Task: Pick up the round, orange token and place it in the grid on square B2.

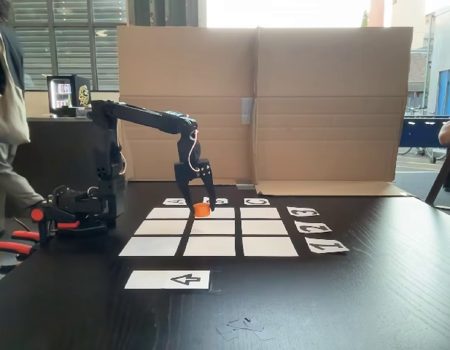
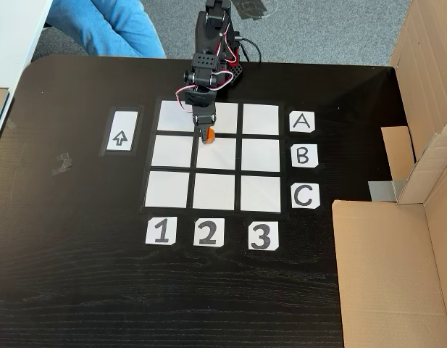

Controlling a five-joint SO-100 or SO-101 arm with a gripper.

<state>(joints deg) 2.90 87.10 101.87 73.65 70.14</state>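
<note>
You are seeing the token (image 2: 207, 135) sitting between the gripper (image 2: 206, 133) fingers, just above the grid (image 2: 172, 191) where row A meets square B2 (image 2: 217, 156) just beyond the fingertips.

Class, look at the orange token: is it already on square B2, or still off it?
Still off it. From above, the token is held over B2's top edge by the gripper; the side view places it a row farther back.
</note>
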